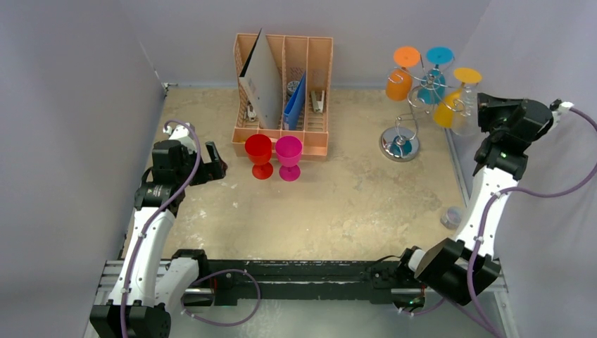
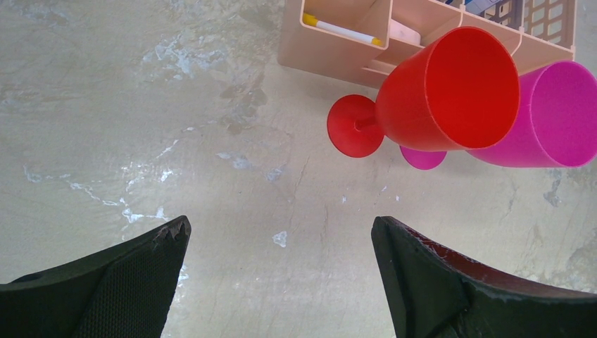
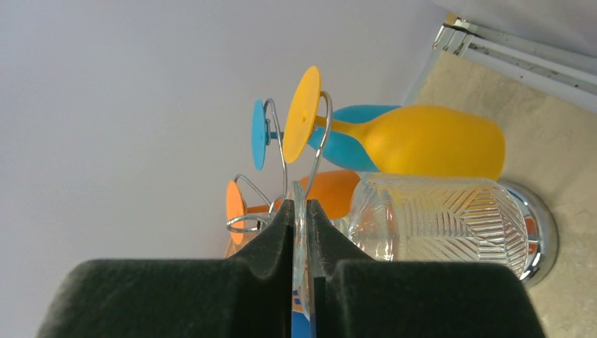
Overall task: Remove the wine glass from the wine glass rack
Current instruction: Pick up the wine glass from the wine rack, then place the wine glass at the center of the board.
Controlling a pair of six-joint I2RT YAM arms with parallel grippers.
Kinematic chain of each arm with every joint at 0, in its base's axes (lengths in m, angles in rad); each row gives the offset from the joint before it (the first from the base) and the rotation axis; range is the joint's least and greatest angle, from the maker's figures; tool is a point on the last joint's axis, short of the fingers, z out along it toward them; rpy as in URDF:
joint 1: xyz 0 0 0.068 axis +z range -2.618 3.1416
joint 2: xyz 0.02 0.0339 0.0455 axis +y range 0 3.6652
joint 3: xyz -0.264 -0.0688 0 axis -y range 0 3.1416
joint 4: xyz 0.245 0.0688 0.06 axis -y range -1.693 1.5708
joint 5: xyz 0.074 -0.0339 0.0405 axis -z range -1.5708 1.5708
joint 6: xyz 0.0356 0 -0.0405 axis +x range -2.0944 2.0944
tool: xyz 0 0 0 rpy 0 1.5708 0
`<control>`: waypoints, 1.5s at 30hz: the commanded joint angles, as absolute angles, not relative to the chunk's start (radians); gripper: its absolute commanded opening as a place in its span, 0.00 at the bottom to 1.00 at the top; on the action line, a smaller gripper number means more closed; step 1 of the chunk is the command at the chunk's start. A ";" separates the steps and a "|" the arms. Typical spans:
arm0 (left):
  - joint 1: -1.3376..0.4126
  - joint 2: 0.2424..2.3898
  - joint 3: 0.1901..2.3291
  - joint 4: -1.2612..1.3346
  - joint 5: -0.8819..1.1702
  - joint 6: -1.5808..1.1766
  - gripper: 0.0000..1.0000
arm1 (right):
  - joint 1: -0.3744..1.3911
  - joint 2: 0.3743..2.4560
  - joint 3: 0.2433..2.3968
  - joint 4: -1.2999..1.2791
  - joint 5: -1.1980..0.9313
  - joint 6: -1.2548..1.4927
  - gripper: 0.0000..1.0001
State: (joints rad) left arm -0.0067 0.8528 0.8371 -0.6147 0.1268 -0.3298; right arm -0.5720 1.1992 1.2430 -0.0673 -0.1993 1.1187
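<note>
Leftmost, the left gripper point(image 2: 280, 236) hovers over bare table with its jaws spread wide and nothing between them. Just to its right stand two plastic goblets, upright and side by side: a red glass point(image 1: 258, 155) and a magenta glass point(image 1: 288, 156), both empty. Behind them is one peach organiser point(image 1: 318, 53), whose slots hold a pale board point(image 1: 264, 81) leaning on the slant, a blue folder point(image 1: 296, 104) and a few small items too tiny to name. Further right stands the single wine glass rack point(image 1: 391, 138), with three coloured glasses hanging bowl-down from its wire loops: one orange glass point(image 1: 399, 83), one teal glass point(image 1: 431, 88), one yellow glass point(image 1: 448, 107). A fourth, the clear wine glass point(image 3: 436, 218) with a cut pattern, hangs at the rack's right side just beside the yellow one (six stemmed glasses in all). The right gripper point(image 3: 300, 211) is pinched nearly closed on the thin foot of this clear glass; whether the foot sits in a loop cannot be told.
</note>
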 commanded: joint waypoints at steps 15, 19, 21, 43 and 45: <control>-0.001 0.849 0.838 -0.583 0.136 -0.324 1.00 | -0.575 1.017 1.237 -0.259 -0.242 0.923 0.00; -0.002 0.847 0.839 -0.586 0.133 -0.324 1.00 | -0.575 0.970 1.222 -0.289 -0.271 0.906 0.00; -0.002 0.843 0.839 -0.586 0.133 -0.324 1.00 | -0.575 0.954 1.220 -0.294 -0.295 0.905 0.00; -0.002 0.872 0.913 -0.630 0.309 -0.283 1.00 | -0.441 0.807 1.241 -0.467 -0.453 0.856 0.00; -0.002 0.877 0.975 -0.641 0.368 -0.288 1.00 | -0.425 0.784 1.208 -0.461 -0.473 0.860 0.00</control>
